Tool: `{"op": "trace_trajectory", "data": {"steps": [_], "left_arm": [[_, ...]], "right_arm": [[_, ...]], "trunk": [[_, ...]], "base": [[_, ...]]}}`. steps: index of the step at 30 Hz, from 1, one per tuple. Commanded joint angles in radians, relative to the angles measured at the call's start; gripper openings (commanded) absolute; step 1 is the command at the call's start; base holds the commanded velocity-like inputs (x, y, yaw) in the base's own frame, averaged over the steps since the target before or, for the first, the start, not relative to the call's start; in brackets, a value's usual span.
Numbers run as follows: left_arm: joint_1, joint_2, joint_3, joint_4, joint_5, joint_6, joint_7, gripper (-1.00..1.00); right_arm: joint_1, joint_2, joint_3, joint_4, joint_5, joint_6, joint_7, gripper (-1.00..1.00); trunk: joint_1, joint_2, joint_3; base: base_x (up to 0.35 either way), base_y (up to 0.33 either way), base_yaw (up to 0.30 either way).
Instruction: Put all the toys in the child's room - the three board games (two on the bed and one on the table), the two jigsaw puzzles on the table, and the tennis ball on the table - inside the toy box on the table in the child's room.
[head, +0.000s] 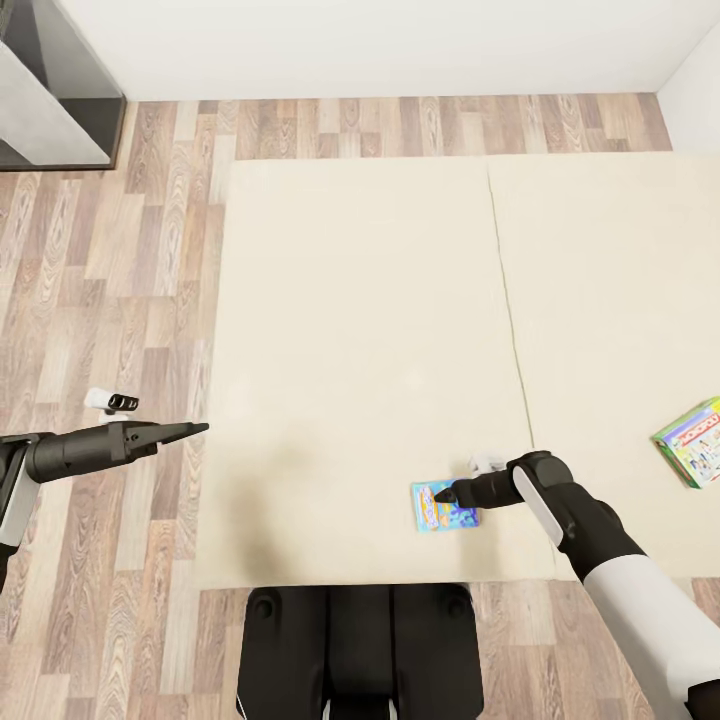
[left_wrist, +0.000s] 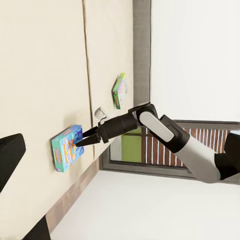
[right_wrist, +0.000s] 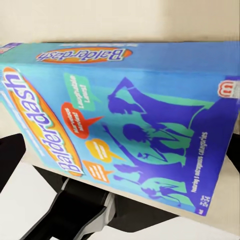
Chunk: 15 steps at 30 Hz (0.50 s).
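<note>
A cream bed (head: 380, 330), its top split by a seam at about one o'clock, lies on a wood-plank floor (head: 120, 260). At eleven o'clock stands what may be a dark shelving unit (head: 50, 90) against the white wall (head: 400, 45).

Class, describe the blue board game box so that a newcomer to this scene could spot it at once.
Start at the wide cream bed that covers most of the floor. Near its front edge, at the tip of the right pincer, lies a small blue board game box. It is bright blue with "Balderdash" printed on it, while the other box, far right, is green and white.
</note>
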Motion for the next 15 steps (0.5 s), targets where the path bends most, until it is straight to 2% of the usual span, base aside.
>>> {"op": "trace_trajectory", "data": {"steps": [1, 15], "left_arm": [[0.000, 0.000, -0.001, 0.000, -0.001, 0.011, -0.004, 1.00], [0.000, 0.000, 0.000, 0.000, 0.001, 0.011, -0.004, 1.00]], "right_arm": [[0.000, -0.001, 0.002, -0.001, 0.005, 0.003, 0.006, 1.00], [0.000, -0.001, 0.002, -0.001, 0.005, 0.001, 0.006, 1.00]], "trunk": [[0.001, -0.002, -0.001], [0.001, -0.002, -0.001]], "base": [[0.000, 0.132, 0.000], [0.000, 0.031, 0.000]]}}
